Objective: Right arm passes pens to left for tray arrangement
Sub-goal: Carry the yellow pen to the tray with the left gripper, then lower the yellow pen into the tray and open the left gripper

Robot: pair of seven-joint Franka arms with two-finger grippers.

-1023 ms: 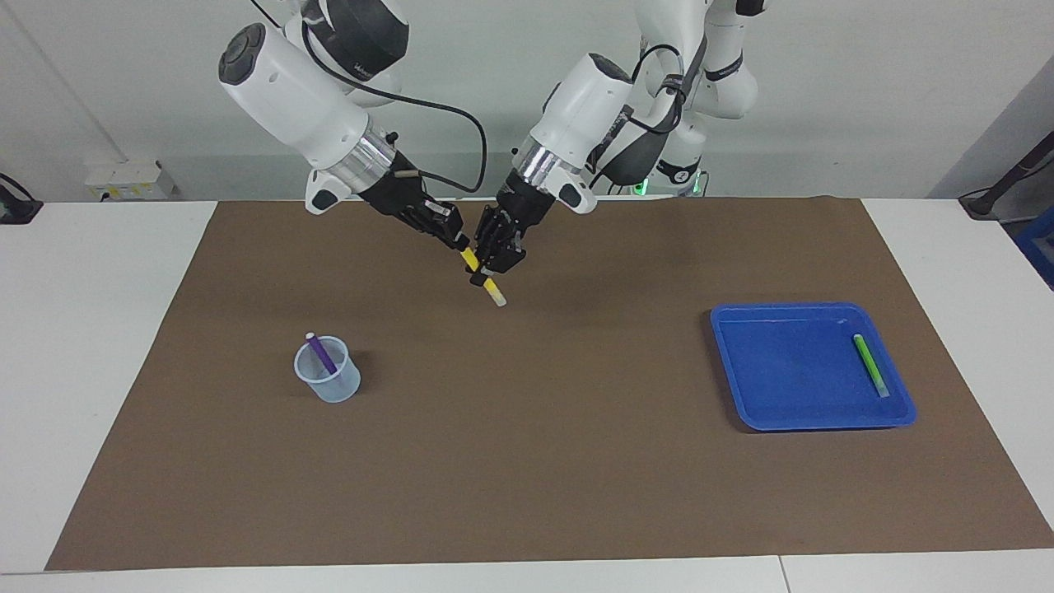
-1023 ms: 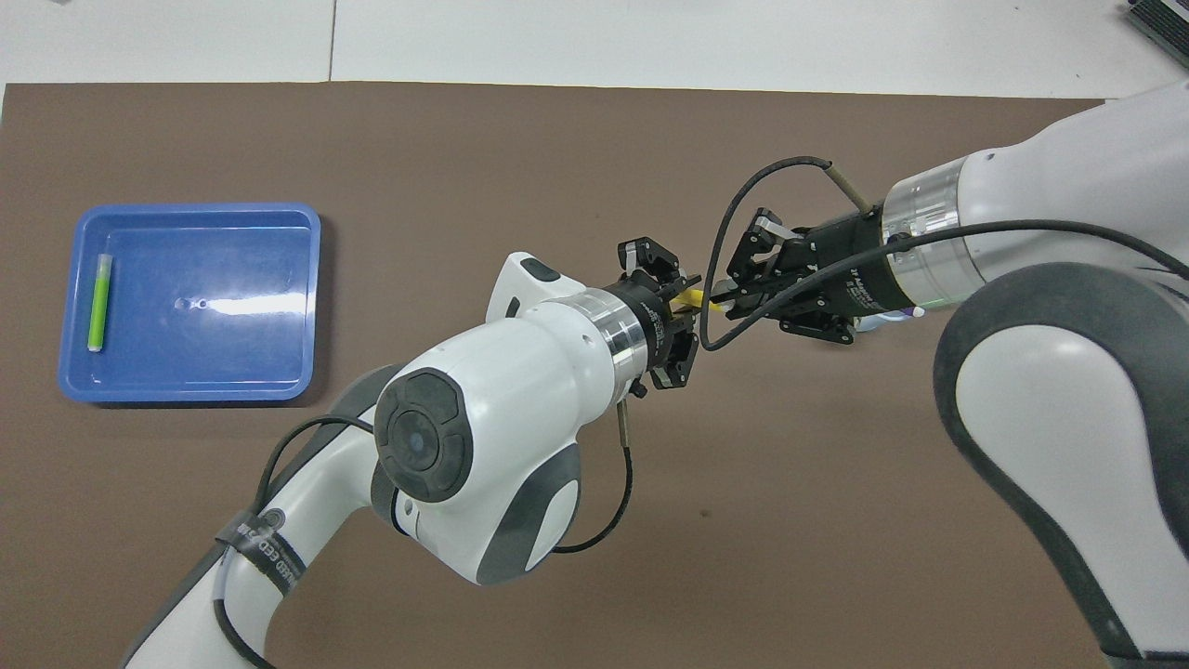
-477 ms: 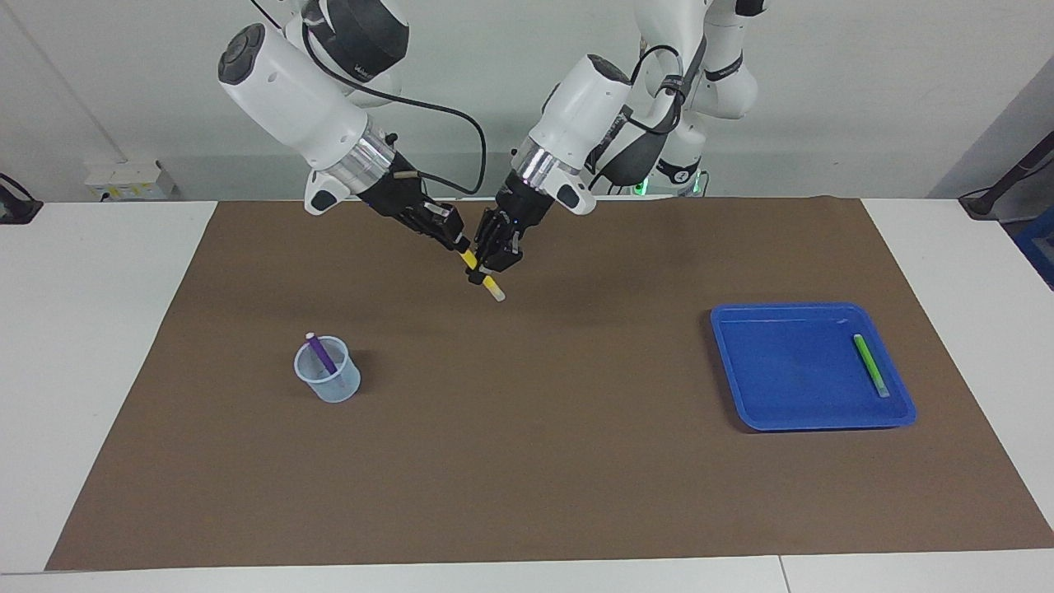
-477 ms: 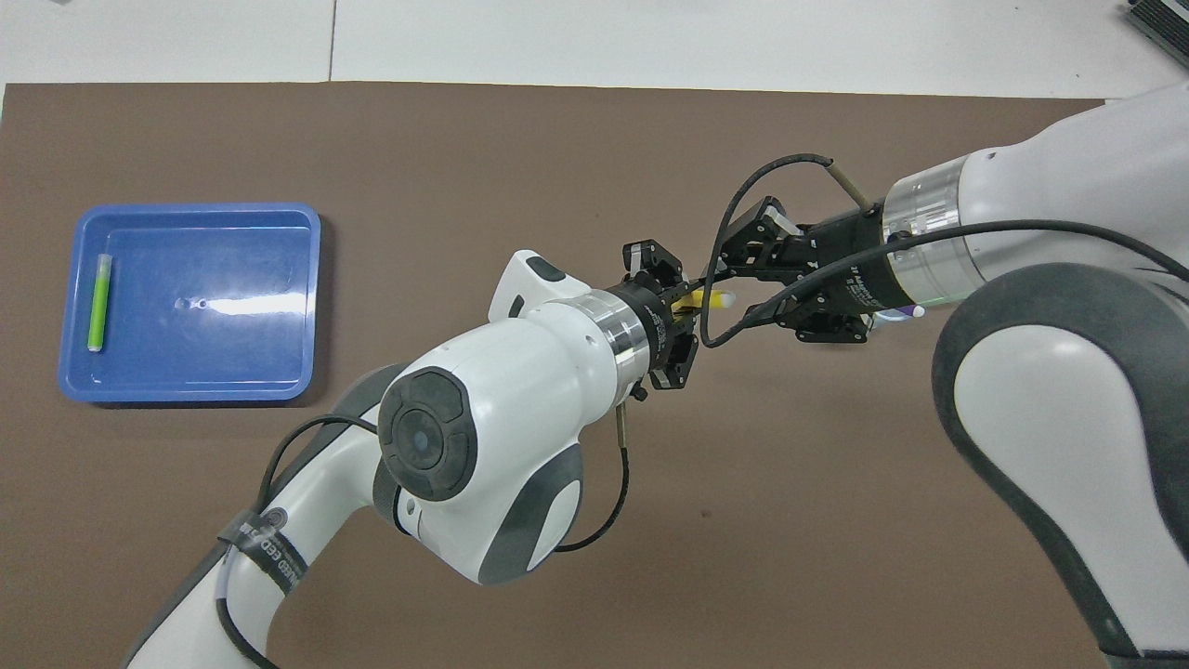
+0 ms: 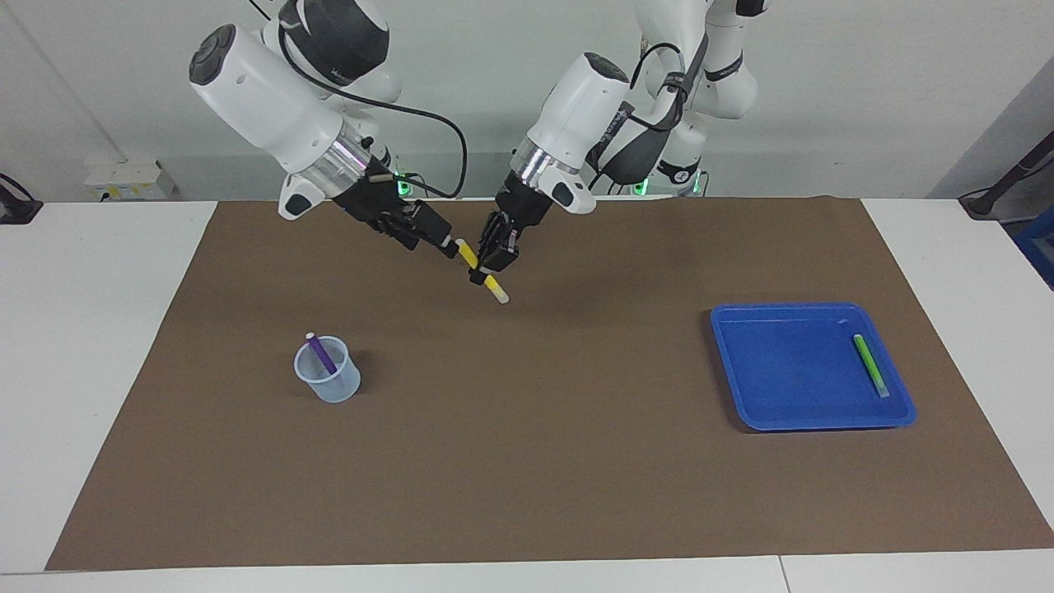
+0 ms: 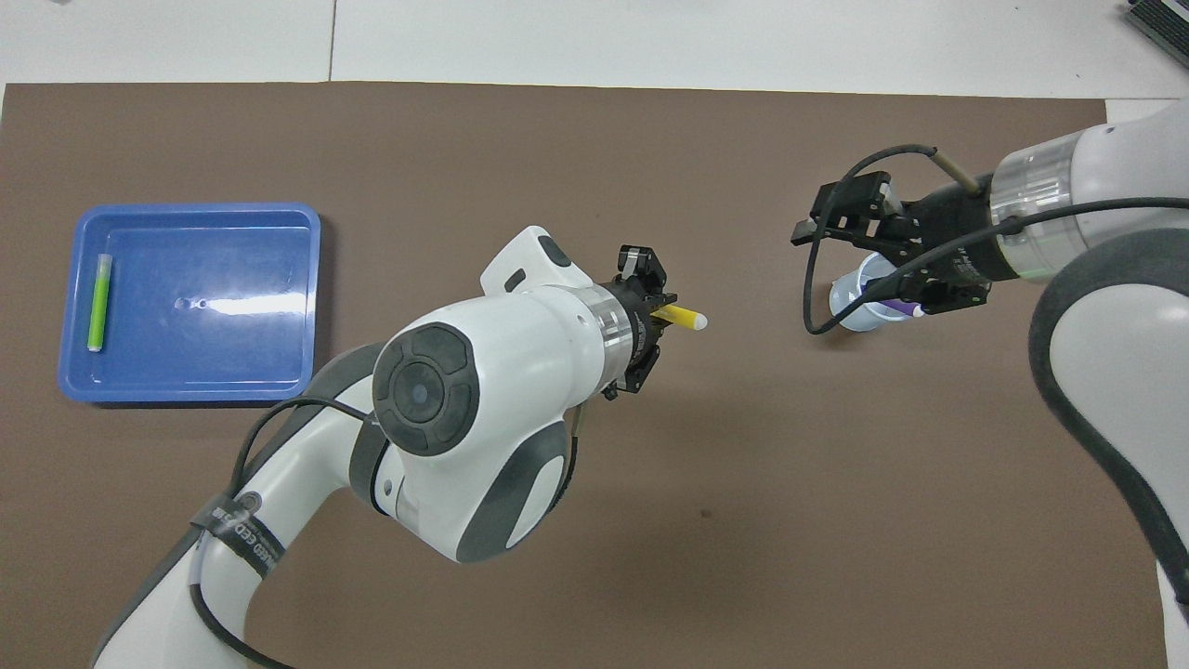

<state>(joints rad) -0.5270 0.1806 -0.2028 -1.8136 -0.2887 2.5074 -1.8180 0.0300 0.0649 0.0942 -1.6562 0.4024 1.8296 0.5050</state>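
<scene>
My left gripper (image 5: 487, 268) is shut on the yellow pen (image 5: 496, 290), holding it slanted in the air over the brown mat, its pale end pointing down. In the overhead view the pen's tip (image 6: 685, 318) sticks out past the left gripper (image 6: 658, 311). My right gripper (image 5: 445, 242) stands open just off the pen's upper end, holding nothing. Seen from above, the right gripper (image 6: 822, 260) hangs over the clear cup (image 6: 859, 302). The purple pen (image 5: 321, 352) leans in that cup (image 5: 328, 380). The green pen (image 5: 870, 365) lies in the blue tray (image 5: 725, 317) at the left arm's end.
The brown mat (image 5: 535, 461) covers most of the white table. The cup stands toward the right arm's end. In the overhead view the tray (image 6: 186, 209) holds the green pen (image 6: 97, 302) along the side nearest the table's end.
The right gripper has opened, let go of the yellow pen and drawn back toward its own end. The left gripper keeps hold of the pen and has barely moved.
</scene>
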